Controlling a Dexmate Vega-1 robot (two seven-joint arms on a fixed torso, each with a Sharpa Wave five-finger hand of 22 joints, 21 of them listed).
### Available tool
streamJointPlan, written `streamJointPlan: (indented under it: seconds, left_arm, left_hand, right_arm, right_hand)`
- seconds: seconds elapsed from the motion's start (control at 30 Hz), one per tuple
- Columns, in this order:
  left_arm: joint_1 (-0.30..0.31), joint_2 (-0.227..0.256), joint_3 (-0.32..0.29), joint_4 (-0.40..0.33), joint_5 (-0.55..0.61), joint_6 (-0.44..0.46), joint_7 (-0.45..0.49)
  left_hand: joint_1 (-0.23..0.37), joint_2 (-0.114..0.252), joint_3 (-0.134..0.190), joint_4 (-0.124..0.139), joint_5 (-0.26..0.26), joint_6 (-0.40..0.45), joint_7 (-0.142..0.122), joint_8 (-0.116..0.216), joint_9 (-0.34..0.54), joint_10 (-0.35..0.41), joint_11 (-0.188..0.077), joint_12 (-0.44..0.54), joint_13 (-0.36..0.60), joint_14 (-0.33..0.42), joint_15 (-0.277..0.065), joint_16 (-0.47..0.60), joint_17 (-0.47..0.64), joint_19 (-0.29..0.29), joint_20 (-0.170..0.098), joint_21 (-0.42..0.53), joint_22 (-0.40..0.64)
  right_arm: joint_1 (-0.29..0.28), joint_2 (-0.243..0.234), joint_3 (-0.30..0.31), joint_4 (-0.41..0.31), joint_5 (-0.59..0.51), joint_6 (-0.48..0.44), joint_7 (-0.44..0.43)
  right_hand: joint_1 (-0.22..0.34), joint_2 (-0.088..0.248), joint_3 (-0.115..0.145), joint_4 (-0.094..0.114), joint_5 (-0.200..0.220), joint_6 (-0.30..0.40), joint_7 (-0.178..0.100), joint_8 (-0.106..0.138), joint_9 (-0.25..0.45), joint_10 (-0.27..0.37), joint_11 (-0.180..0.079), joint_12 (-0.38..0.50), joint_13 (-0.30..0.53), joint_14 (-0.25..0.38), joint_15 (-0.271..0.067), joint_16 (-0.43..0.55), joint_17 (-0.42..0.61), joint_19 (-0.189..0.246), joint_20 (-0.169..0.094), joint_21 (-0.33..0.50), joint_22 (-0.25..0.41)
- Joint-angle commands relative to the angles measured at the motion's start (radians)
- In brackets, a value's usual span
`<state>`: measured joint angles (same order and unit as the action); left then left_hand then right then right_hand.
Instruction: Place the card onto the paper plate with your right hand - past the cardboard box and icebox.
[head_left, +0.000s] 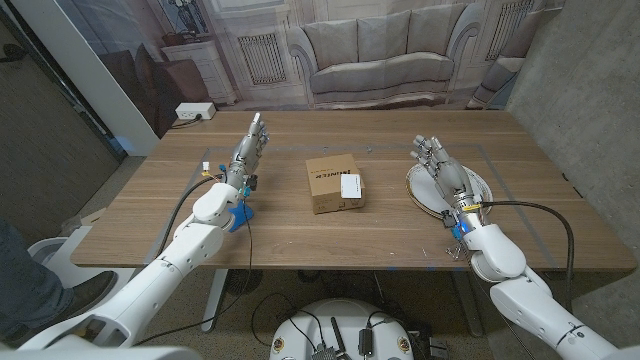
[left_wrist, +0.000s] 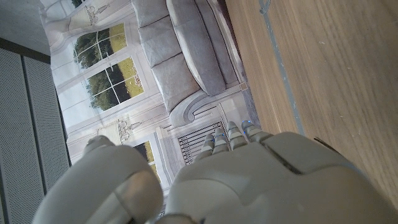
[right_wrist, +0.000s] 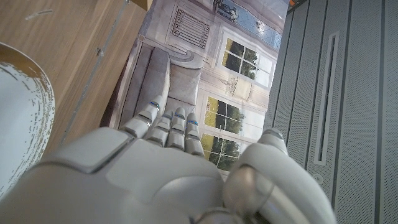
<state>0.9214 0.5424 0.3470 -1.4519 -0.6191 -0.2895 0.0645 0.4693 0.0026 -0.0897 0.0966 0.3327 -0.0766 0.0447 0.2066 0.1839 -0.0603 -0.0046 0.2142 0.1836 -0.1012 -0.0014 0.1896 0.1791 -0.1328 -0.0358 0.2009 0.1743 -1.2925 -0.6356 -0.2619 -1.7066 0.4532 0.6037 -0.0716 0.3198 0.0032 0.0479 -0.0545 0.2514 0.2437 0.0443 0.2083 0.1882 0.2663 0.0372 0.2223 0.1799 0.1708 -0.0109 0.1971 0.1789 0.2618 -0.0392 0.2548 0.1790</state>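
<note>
A white card (head_left: 351, 186) lies on the cardboard box (head_left: 333, 183), between the two hands. The right hand (head_left: 440, 163) is over the paper plate (head_left: 478, 185), holding nothing. The left hand (head_left: 248, 150) is empty too.

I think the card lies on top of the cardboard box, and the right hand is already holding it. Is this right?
Not quite. The card does lie on the box, but the right hand holds nothing; it is over the plate, apart from the box. The head view shows it.
</note>
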Motion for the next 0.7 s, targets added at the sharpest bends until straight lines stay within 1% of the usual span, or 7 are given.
streamJointPlan:
  seconds: [0.03,0.2,0.33,0.7]
  left_arm:
    - [-0.005,0.013,0.007,-0.013,-0.005,0.033,-0.01]
    - [-0.011,0.008,0.009,-0.006,-0.006,0.035,-0.011]
    - [-0.015,0.007,0.011,-0.002,-0.004,0.038,-0.011]
    - [-0.032,-0.001,0.016,0.019,-0.004,0.034,-0.022]
  left_hand:
    - [0.01,0.001,-0.002,-0.003,-0.001,-0.008,0.001,-0.006,0.001,-0.012,0.0,-0.005,0.004,-0.008,0.001,0.0,0.002,-0.01,-0.032,-0.001,0.005]
    - [0.011,0.003,-0.002,-0.003,-0.001,-0.007,0.003,-0.006,0.001,-0.012,-0.001,-0.005,0.004,-0.009,0.002,-0.001,0.002,-0.012,-0.031,-0.002,0.005]
    - [0.013,0.004,-0.003,-0.004,-0.002,-0.008,0.002,-0.007,0.001,-0.012,0.0,-0.006,0.004,-0.009,0.002,-0.001,0.002,-0.013,-0.031,-0.002,0.005]
    - [0.015,0.006,-0.004,-0.004,-0.003,-0.007,0.002,-0.007,0.002,-0.01,-0.001,-0.006,0.004,-0.01,0.001,-0.002,0.002,-0.015,-0.031,-0.002,0.005]
  right_arm:
    - [-0.043,0.013,0.009,-0.014,-0.029,0.047,-0.007]
    - [-0.055,0.017,0.014,-0.021,-0.061,0.049,-0.026]
    - [-0.066,0.019,0.019,-0.026,-0.086,0.052,-0.039]
    - [-0.093,0.024,0.022,-0.04,-0.108,0.065,-0.047]
  right_hand:
    - [0.01,0.002,0.001,-0.008,-0.001,0.015,-0.005,0.005,0.003,0.003,-0.008,0.005,0.005,0.011,-0.002,0.001,0.004,0.008,-0.043,-0.003,0.005]
    - [0.013,0.003,0.002,-0.009,-0.001,0.017,-0.007,0.005,0.003,0.004,-0.009,0.004,0.005,0.014,-0.003,0.001,0.004,0.011,-0.042,-0.004,0.005]
    - [0.017,0.005,0.003,-0.011,-0.001,0.018,-0.01,0.005,0.003,0.005,-0.014,0.004,0.005,0.017,-0.006,0.001,0.004,0.012,-0.042,-0.004,0.005]
    - [0.031,0.009,0.008,-0.019,-0.001,0.025,-0.012,0.006,0.003,0.013,-0.018,0.006,0.005,0.025,-0.008,0.001,0.004,0.021,-0.042,-0.004,0.006]
